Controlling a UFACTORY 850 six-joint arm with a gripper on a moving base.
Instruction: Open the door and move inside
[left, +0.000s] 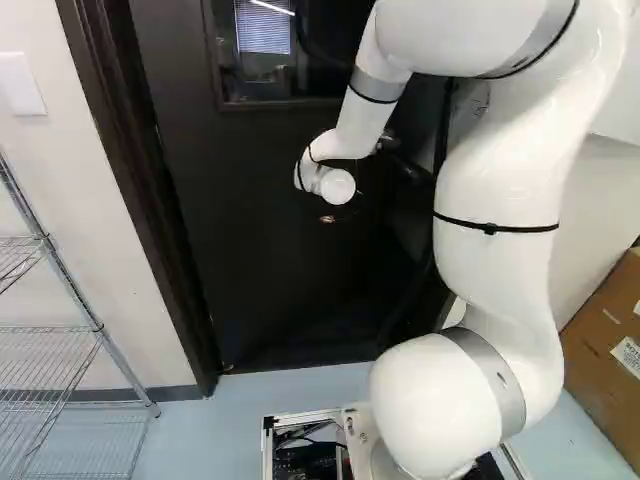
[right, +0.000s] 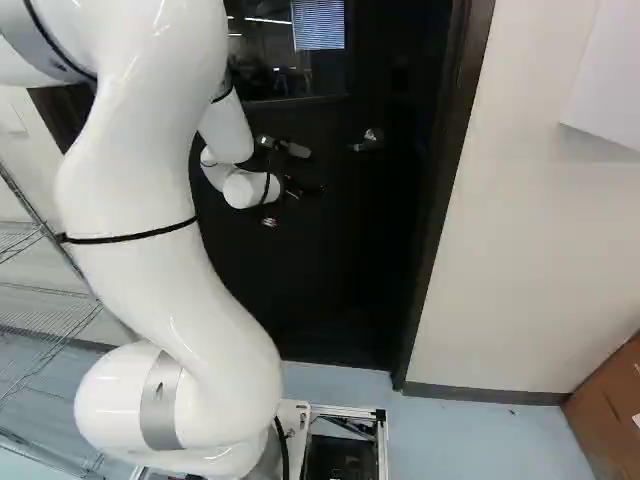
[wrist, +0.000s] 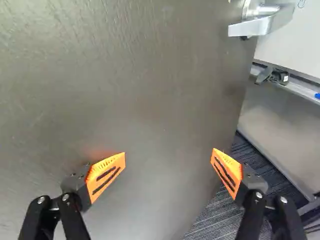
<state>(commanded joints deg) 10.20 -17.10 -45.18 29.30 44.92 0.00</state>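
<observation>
The dark door (left: 290, 290) fills the middle of both base views. Its silver lever handle (right: 368, 140) shows right of the wrist in the right base view. The gripper (left: 328, 218) is hard to make out against the dark door, mostly behind the white wrist. In the wrist view the gripper (wrist: 168, 159) stands open, fingers wide apart, nothing between them. Ahead is the door's face (wrist: 120, 80); whether a finger touches it I cannot tell. The handle (wrist: 257, 25) sits near the door's free edge, ahead of the gripper and off to one side. Past that edge another room shows, so the door stands ajar.
The dark door frame (right: 450, 190) borders a pale wall (right: 530, 230). A wire shelf (left: 60, 330) stands at the left and a cardboard box (left: 610, 345) at the right of the left base view. Beyond the door edge lie striped carpet (wrist: 215, 215) and a pale panel (wrist: 280, 120).
</observation>
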